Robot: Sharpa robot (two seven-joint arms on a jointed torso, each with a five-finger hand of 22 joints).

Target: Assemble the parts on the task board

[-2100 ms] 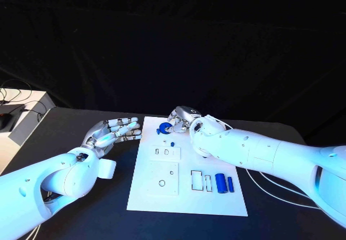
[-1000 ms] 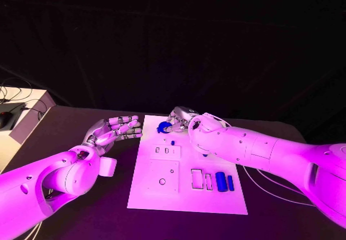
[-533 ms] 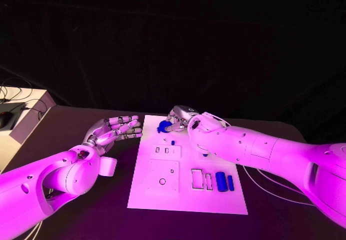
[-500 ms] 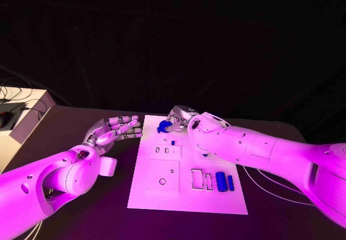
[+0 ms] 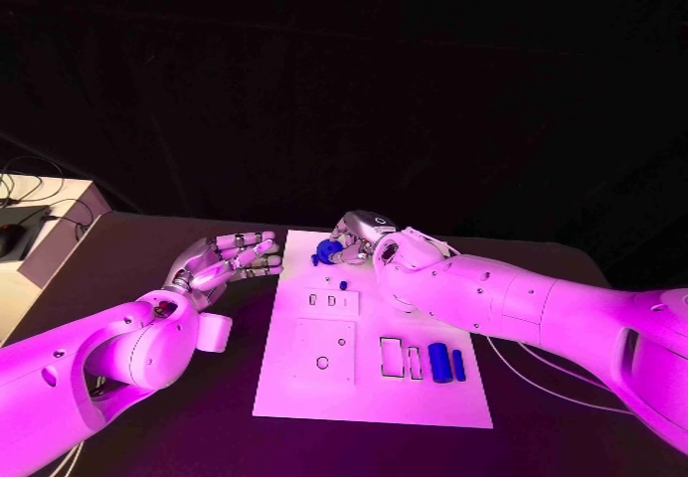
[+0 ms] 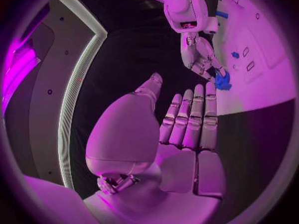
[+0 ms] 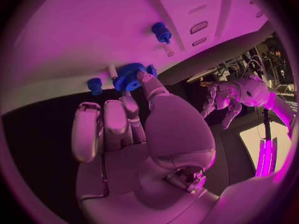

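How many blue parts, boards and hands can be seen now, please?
Blue parts: 5 (gear, peg, knob, cylinder, bar)
Task board: 1
Hands: 2 (left hand, right hand)
Total: 8

I see a black table (image 5: 129, 248) with a matte top. The white task board (image 5: 366, 397) lies flat on it at the middle, long side running away from me. To the board's right, thin pale cables (image 5: 538, 383) trail across the table surface. At the far left edge a pale box-like stand (image 5: 43, 214) sits beside the table; contact cannot be judged.
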